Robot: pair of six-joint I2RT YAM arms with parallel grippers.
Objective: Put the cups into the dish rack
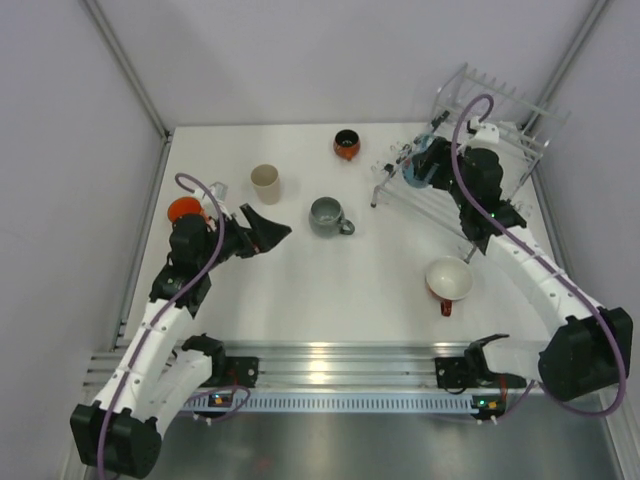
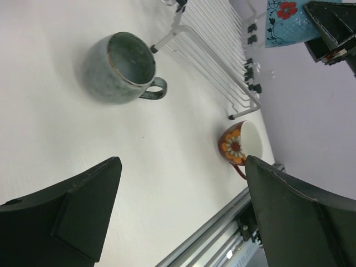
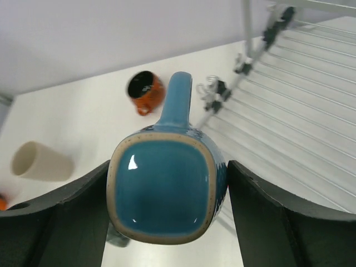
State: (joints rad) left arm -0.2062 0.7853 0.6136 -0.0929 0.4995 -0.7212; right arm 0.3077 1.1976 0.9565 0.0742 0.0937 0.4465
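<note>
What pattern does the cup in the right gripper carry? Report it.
The cup is light blue with red flowers; the left wrist view shows it best.

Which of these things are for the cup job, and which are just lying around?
For the job:
blue mug, grey mug, red mug, beige tumbler, orange cup, dark-and-orange cup, dish rack.

Just there, not part of it:
metal rail, side walls.

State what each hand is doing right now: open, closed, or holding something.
Left hand: open, holding nothing.
Right hand: closed on the light blue cup.
</note>
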